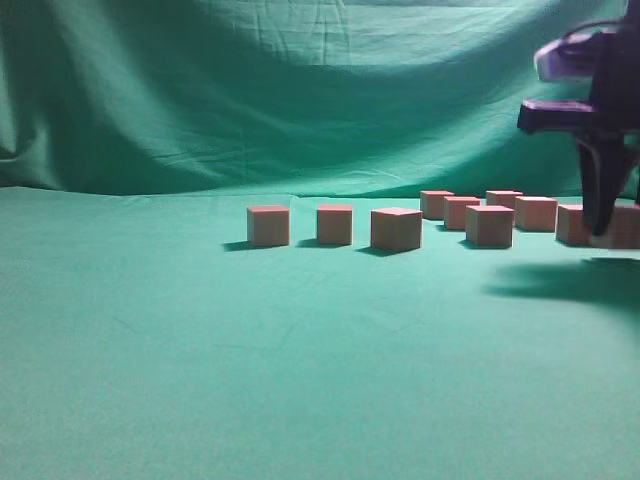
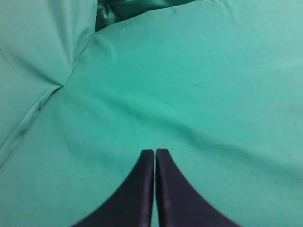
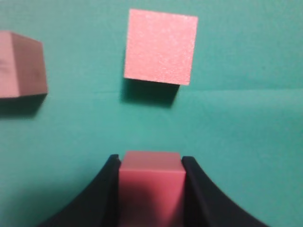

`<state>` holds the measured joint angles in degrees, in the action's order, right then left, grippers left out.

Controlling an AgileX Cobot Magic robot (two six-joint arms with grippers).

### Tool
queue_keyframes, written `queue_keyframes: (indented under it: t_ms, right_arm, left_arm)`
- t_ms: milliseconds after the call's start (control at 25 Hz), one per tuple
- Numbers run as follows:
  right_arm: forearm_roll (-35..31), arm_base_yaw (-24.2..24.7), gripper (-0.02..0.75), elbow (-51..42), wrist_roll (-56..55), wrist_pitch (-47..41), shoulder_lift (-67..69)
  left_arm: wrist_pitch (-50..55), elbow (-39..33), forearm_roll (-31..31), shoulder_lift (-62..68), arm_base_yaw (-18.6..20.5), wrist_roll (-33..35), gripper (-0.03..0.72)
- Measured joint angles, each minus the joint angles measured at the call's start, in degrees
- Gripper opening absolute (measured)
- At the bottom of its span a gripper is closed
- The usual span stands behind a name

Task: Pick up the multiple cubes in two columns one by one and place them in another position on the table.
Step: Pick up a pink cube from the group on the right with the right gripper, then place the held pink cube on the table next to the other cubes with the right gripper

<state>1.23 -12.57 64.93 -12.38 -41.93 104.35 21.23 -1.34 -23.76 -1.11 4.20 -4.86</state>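
Reddish-pink cubes on teal table [image 1: 200, 380]

Three cubes in a spaced row at centre: [image 1: 268, 225], [image 1: 334, 224], [image 1: 396, 228]. Six more in two columns at right, the rearmost [image 1: 436, 204] and [image 1: 503, 197]. One cube [image 3: 151, 187] sits between black fingers; another [image 3: 160, 46] lies just beyond, apart.

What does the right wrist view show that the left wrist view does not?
Only the right wrist view shows cubes: one cube sits between the fingers of the right gripper, which touch both its sides, with a second cube ahead and a third at the left edge. Only the left wrist view shows the left gripper, shut on nothing, and the creased drape. Both show the green table.
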Motion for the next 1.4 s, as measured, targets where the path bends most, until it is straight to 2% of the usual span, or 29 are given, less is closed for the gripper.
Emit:
queue_keyframes:
  t_ms: [120, 240, 360, 520, 600, 720, 960, 1200, 1400]
  right_arm:
    - [-4.5, -0.3, 0.253, 2.9, 6.3, -4.7, -3.0]
    - [-9.7, -2.9, 0.253, 7.9, 13.8, -10.3, -5.3]
    - [-12.2, -8.7, 0.253, 13.3, 18.7, -13.9, -6.0]
    - [-12.9, -19.0, 0.253, 19.3, 20.7, -14.9, -4.9]
    - [-13.2, -23.7, 0.253, 22.8, 20.1, -15.8, -2.6]
    - [-13.1, -27.9, 0.253, 28.3, 14.5, -16.3, 2.6]
    - [-12.6, -29.9, 0.253, 35.8, 3.3, -16.3, 12.6]
    - [-9.8, -29.9, 0.253, 36.6, -5.7, -13.2, 18.1]
    - [-8.3, -29.9, 0.253, 36.6, -8.5, -10.2, 20.5]
  left_arm:
    - [0.0, 0.0, 0.0, 0.0, 0.0, 0.0, 0.000]
    - [0.0, 0.0, 0.0, 0.0, 0.0, 0.0, 0.000]
    - [0.0, 0.0, 0.0, 0.0, 0.0, 0.0, 0.000]
    - [0.0, 0.0, 0.0, 0.0, 0.0, 0.0, 0.000]
    - [0.0, 0.0, 0.0, 0.0, 0.0, 0.0, 0.000]
    - [0.0, 0.0, 0.0, 0.0, 0.0, 0.0, 0.000]
    - [0.0, 0.0, 0.0, 0.0, 0.0, 0.0, 0.000]
    - [0.0, 0.0, 0.0, 0.0, 0.0, 0.0, 0.000]
    - [0.0, 0.0, 0.0, 0.0, 0.0, 0.0, 0.000]
